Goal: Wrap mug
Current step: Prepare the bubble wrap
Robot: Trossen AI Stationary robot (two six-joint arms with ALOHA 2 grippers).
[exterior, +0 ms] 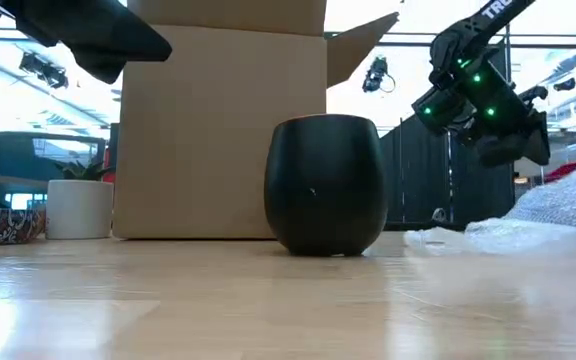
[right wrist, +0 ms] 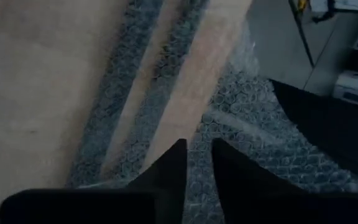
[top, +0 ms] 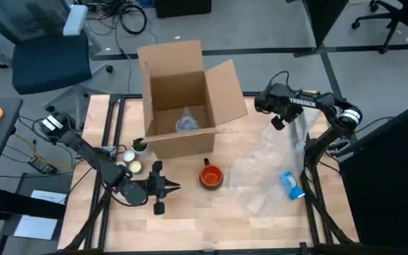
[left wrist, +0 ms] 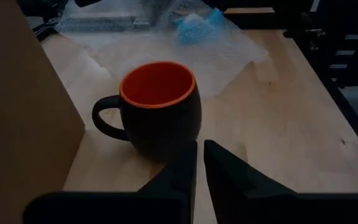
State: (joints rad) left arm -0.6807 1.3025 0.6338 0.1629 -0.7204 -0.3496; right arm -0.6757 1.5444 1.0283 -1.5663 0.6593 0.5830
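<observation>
The mug (top: 211, 176) stands upright on the wooden table, dark outside (exterior: 325, 185) and orange inside (left wrist: 160, 93), with its handle (left wrist: 104, 118) toward the cardboard box. My left gripper (top: 178, 186) hovers shut just left of the mug, pointing at it without touching it. To the mug's right a sheet of clear bubble wrap (top: 275, 166) lies flat on the table. My right gripper (top: 278, 122) hangs above the wrap's far right part (right wrist: 247, 124), its fingers a narrow gap apart with nothing between them.
An open cardboard box (top: 186, 99) stands at the far middle with a wad of wrap (top: 186, 122) inside. Small white items (top: 132, 159) sit left of the box. A blue object (top: 292, 185) lies on the wrap near the table's right edge.
</observation>
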